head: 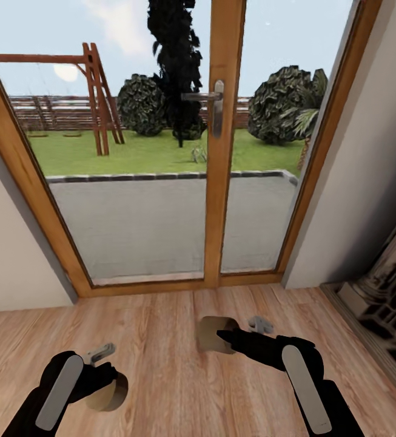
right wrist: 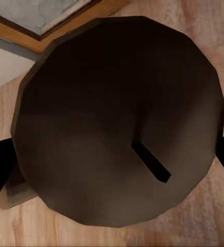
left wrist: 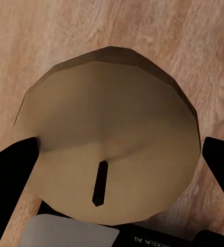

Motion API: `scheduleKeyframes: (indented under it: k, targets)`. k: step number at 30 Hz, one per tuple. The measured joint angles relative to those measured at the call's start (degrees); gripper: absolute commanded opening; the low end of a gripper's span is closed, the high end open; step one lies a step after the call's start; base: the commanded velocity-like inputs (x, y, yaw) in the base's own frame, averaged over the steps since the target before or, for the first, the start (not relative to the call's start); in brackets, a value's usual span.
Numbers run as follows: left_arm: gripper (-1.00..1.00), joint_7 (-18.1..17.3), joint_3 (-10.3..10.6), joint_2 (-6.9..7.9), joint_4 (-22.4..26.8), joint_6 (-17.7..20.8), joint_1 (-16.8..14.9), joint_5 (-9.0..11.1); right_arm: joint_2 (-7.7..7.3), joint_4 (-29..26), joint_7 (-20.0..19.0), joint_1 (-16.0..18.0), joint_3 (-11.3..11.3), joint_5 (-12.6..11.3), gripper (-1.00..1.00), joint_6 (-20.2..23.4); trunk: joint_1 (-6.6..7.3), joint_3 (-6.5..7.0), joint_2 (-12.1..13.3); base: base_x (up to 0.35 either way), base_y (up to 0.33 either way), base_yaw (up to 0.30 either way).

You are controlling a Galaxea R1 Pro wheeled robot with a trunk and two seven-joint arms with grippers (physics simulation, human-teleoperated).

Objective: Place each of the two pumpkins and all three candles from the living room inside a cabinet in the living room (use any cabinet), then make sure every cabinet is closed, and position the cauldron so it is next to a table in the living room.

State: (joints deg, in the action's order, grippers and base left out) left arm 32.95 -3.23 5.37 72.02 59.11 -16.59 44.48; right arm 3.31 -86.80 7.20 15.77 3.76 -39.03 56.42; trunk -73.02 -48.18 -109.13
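Note:
Each of my hands holds a candle above the light wood floor (head: 161, 340). My left gripper (head: 108, 381) is shut on a beige candle (head: 114, 396) at the lower left. In the left wrist view, this candle (left wrist: 109, 128) shows its flat top and dark wick between the black fingers (left wrist: 12, 170). At centre right, my right gripper (head: 223, 335) is shut on a second candle (head: 210, 332). In the right wrist view, that candle (right wrist: 117, 113) looks dark in shadow, with its wick visible. The pumpkins, cabinet, cauldron and table are out of view.
Wood-framed glass doors (head: 225, 182) with a metal handle (head: 216, 106) stand straight ahead, with a garden behind them. Pale walls (head: 355, 200) flank the doors. A dark structure (head: 385, 297) runs along the floor at the right edge.

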Motion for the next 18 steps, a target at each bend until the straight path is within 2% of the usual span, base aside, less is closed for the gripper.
scheduleKeyframes:
  k: [18]
  targets:
    - [-1.0,0.0,0.0,-0.09,0.0,-0.1,0.0,0.0,0.1,0.0,0.0,0.0,0.0,0.0,-1.0,0.0,0.0,1.12,0.0,0.0,0.0,-0.233]
